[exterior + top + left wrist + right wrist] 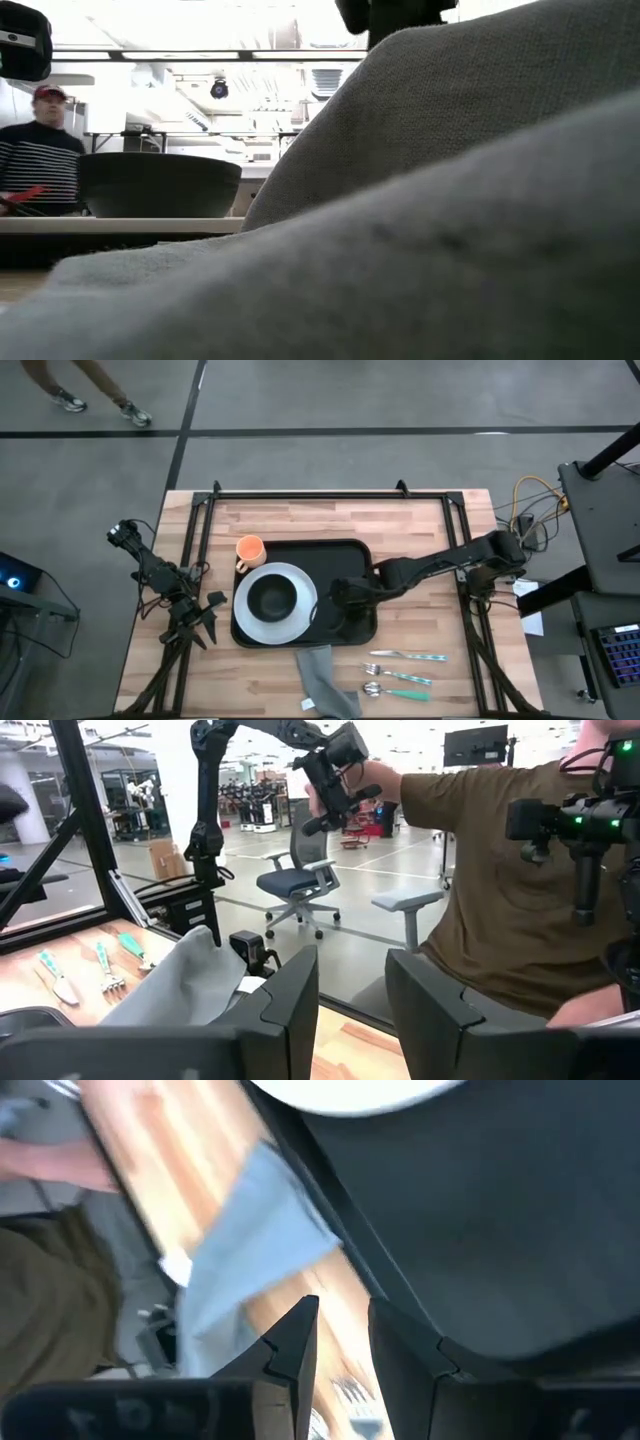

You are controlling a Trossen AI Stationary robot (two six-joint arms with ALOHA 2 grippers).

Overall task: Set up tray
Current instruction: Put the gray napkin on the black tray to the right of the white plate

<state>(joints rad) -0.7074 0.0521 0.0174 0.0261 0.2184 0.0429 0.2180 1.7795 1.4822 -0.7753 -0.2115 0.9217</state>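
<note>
The black tray [345, 565] lies in the middle of the table. A white plate [290, 622] sits on its left part, with a black bowl [271, 598] on it. An orange cup [249, 548] stands at the tray's far left corner. My right gripper [333, 592] hovers slightly open over the tray, just right of the plate. In the right wrist view, its fingers [343, 1330] stand apart above the tray's near rim [330, 1220]; I see no touch. My left gripper [205, 618] waits open and empty at the table's left edge, and it also shows in the left wrist view [352, 990].
A grey cloth [325, 678] lies at the table's near edge, in front of the tray, and fills the low view [450, 200]. A knife, fork and spoon [400, 675] lie to its right. A person in a brown shirt [500, 870] sits beyond the near edge.
</note>
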